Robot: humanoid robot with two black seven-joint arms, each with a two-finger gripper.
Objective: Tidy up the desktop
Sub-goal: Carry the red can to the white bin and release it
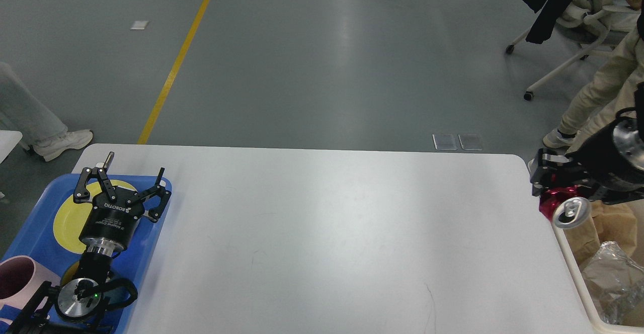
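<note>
Right tool pinching crushed red aluminium can, held at right edge of white rectangular surface, over rim of cream rectangular bin holding brown paper. Left tool fingers spread, hanging above blue plastic tray with yellow round plate.
</note>
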